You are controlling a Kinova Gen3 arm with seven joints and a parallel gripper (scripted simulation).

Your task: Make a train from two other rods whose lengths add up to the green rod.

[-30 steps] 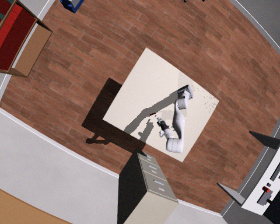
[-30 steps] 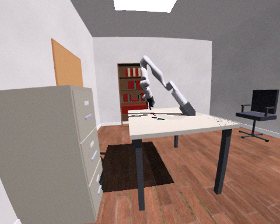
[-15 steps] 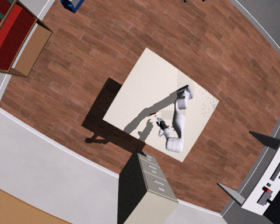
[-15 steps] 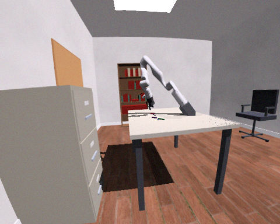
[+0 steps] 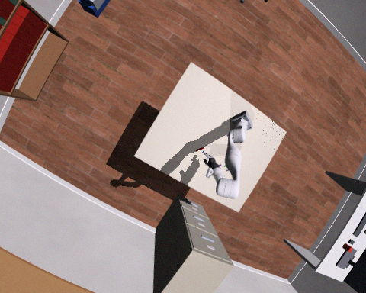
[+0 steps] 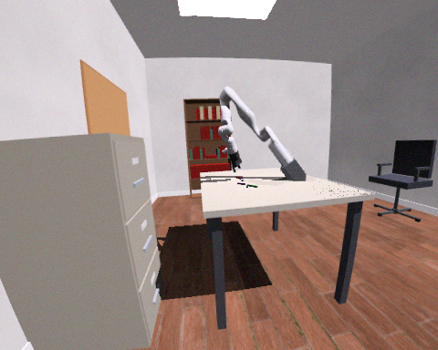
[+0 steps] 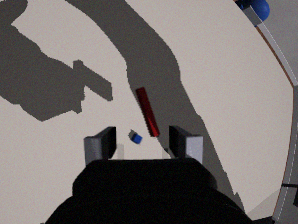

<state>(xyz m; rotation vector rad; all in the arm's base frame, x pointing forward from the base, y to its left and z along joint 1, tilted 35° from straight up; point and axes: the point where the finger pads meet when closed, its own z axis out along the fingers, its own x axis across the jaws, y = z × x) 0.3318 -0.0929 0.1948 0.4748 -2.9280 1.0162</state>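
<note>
In the wrist view my gripper [image 7: 142, 137] is open and empty above the table. A small blue rod [image 7: 136, 137] lies on the table between the fingers, nearer the middle. A red rod [image 7: 147, 111] lies flat just beyond it, its near end close to the right finger. From the overhead camera the gripper [image 5: 207, 157] hangs over the table's near side, with the red rod [image 5: 200, 149] beside it. In the room view the gripper [image 6: 234, 168] is above the table, with a green rod [image 6: 252, 186] and a purple rod [image 6: 241, 184] lying in front of it.
The arm's base [image 5: 241, 121] stands at the table's far side. A filing cabinet [image 6: 72, 232] stands beside the table, a bookcase [image 6: 204, 141] behind it and a chair [image 6: 407, 173] to the right. A blue ball [image 7: 257, 8] lies on the floor beyond the table edge.
</note>
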